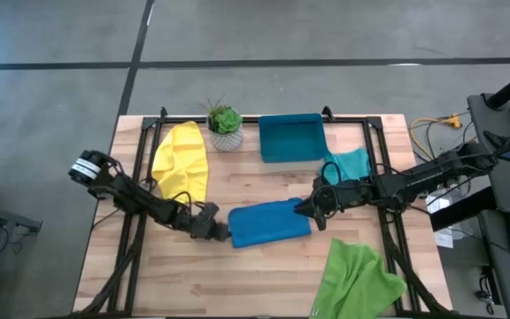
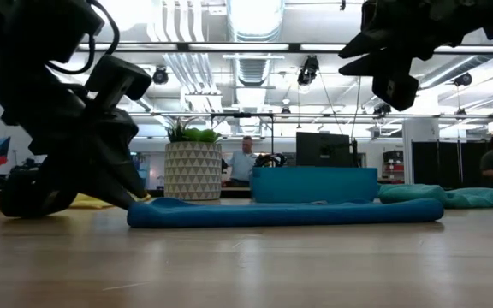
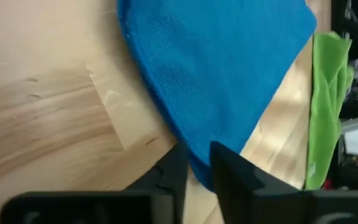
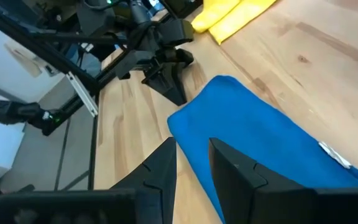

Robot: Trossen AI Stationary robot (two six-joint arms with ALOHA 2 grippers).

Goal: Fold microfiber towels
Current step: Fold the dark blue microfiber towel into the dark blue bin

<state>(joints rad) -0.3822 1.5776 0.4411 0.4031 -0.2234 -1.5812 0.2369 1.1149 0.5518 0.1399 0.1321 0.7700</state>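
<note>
Blue towel [image 1: 270, 222] lies folded into a flat oblong at centre frame of the high view, on the wooden table [image 1: 264, 283]. Left gripper [image 1: 220, 232] sits low at the towel's left edge; in the left wrist view its fingers [image 3: 232, 171] are drawn nearly together with the blue hem between them, but they are slightly parted and opening, not pinching that edge. Right gripper [image 1: 312, 213] is at the towel's right end, and the low view shows it raised clear of the table; in the right wrist view its fingers [image 4: 232, 171] stand slightly apart with nothing between them, the blue cloth lying below. Yellow towel [image 1: 181, 161] lies loosely bunched at upper left of the table. Teal towel [image 1: 349, 164] is crumpled at right of centre, just beside the rigid blue tray [image 1: 291, 138] that stands at upper centre. Light green towel [image 1: 354, 280] lies rumpled at lower right, part of it reaching past the table edge. Potted plant [image 1: 225, 126] stands between the yellow towel and the tray. Low view: a person [image 2: 245, 162] stands in the room behind the table.
</note>
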